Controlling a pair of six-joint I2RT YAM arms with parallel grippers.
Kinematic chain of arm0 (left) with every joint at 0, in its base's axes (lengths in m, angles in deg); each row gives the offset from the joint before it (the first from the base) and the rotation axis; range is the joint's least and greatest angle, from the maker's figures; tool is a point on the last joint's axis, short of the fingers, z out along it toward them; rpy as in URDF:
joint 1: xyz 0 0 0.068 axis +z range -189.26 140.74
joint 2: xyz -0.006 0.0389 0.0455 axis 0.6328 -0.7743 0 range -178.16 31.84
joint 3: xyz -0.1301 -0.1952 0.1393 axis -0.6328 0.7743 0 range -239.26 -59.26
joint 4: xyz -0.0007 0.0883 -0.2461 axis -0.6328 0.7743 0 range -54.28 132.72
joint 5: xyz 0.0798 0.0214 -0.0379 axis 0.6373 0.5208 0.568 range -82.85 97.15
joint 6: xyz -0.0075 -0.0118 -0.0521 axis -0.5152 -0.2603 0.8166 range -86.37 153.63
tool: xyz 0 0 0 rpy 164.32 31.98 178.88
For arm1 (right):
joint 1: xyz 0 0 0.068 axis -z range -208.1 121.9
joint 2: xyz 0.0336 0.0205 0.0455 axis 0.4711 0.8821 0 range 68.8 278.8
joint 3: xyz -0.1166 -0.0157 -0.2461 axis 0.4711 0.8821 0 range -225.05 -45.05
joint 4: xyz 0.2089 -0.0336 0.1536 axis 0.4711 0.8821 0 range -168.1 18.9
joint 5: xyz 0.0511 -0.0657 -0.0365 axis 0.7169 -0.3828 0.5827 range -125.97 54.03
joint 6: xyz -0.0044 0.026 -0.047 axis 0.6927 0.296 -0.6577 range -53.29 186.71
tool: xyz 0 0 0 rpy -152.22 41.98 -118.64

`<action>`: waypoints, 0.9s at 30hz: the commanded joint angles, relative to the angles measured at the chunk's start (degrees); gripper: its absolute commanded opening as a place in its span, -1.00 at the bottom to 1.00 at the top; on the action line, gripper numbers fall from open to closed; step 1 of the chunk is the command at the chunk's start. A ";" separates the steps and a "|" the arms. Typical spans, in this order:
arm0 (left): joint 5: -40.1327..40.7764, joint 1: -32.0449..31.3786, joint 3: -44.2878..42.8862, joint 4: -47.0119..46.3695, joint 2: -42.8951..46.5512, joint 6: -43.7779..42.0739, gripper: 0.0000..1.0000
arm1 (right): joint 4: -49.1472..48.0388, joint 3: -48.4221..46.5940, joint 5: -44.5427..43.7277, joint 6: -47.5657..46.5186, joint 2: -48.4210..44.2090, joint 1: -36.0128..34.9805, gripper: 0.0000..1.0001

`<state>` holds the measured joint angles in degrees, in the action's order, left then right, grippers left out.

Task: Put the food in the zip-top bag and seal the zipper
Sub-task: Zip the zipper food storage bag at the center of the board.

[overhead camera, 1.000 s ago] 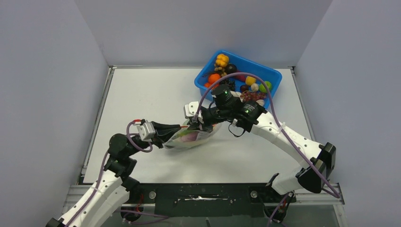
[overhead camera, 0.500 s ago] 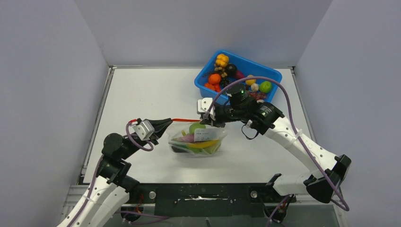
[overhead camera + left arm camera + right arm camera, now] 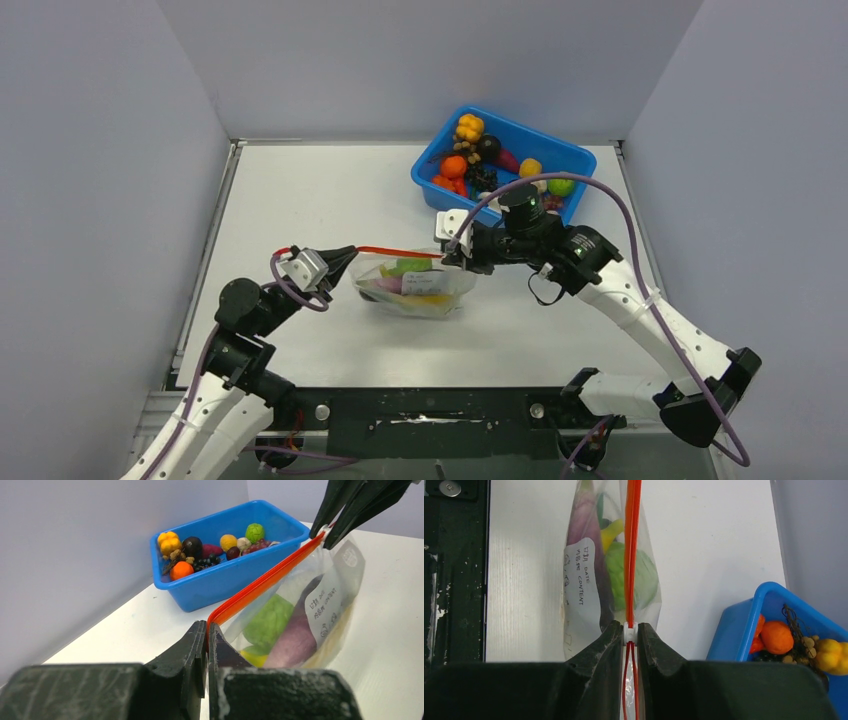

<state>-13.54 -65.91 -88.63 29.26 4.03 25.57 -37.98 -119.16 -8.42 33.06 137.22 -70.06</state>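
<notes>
The clear zip-top bag [image 3: 415,290] hangs between both grippers above the table, its red-orange zipper [image 3: 400,251] stretched taut on top. Inside lie food pieces: a purple eggplant [image 3: 297,630], a green round fruit [image 3: 267,622] and something yellow [image 3: 614,532]. My left gripper [image 3: 350,256] is shut on the zipper's left end [image 3: 220,615]. My right gripper [image 3: 447,255] is shut on the white slider [image 3: 630,632] at the zipper's right end. Behind the slider the zipper [image 3: 631,555] runs as one closed strip; ahead of it the two tracks stand apart.
A blue bin [image 3: 430,190] with several more toy fruits and vegetables stands at the back right, just beyond the right gripper. In the left wrist view the bin [image 3: 225,582] sits against the grey wall. Side walls enclose the table.
My right gripper has slid to the right along the zipper, away from the left gripper. The bag now hangs stretched between them. The left gripper has kept its hold.
</notes>
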 commanded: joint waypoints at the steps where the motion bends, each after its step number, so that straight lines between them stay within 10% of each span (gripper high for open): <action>1: 7.10 0.73 -3.37 0.35 0.44 -2.39 -1.00 | 1.10 0.51 -2.86 1.50 -3.44 1.46 -0.98; 27: 15.69 0.90 -4.64 3.12 0.17 -3.99 -1.00 | 3.65 2.73 -6.08 3.57 -7.15 3.56 -0.98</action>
<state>-4.56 -65.91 -89.65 33.17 3.20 23.71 -35.77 -116.43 -11.52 35.68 133.09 -67.87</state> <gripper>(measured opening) 0.019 0.131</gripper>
